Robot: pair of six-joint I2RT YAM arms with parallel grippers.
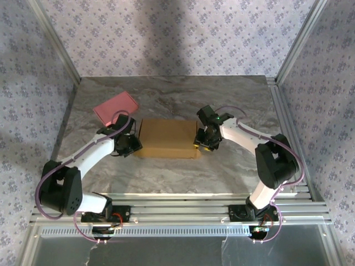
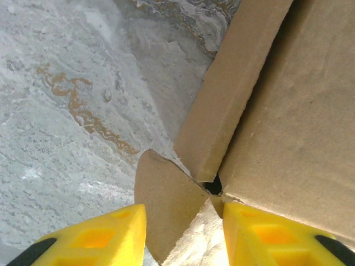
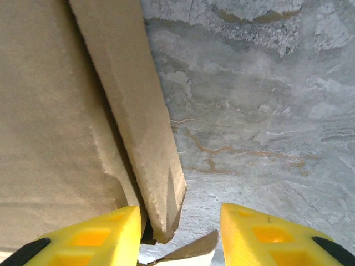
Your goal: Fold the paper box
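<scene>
box: the paper box (image 1: pixel 166 138) is plain brown cardboard. It lies flat about mid-desk in the top view, long sides running 9 to 3 o'clock, and from up there it looks like a shallow shut rectangle.
desk: the grey marbled desk (image 1: pixel 233 100) shows bare around the box, with patterned walls on three sides.
pink card: the pink card (image 1: pixel 115 107) lies flat at about 10 o'clock from the box, near it but not touching.
left tool: the left tool (image 1: pixel 132 145) is right at the box's 9 o'clock end. In the left wrist view its yellow fingers (image 2: pixel 111 233) stand spread and aren't squeezing anything.
left corner: a rounded tab (image 2: pixel 166 213) of the box pokes out into the gap between those fingers, with its flat face to the camera. Above it a narrow wall strip (image 2: pixel 227 100) runs off toward 1 o'clock, and there's a small dark gap where the strip, the tab and the big panel meet.
right tool: the right tool (image 1: pixel 203 142) is at the box's 3 o'clock end. In the right wrist view its fingers (image 3: pixel 260 233) are spread too.
right corner: the end of the box's side strip (image 3: pixel 144 127) comes down just beside the 9 o'clock finger. The rest of the gap is bare desk, plus a ragged bit of flap edge (image 3: pixel 188 254) at 6 o'clock.
contact: can't tell if either tool actually touches the cardboard, it's super close.
</scene>
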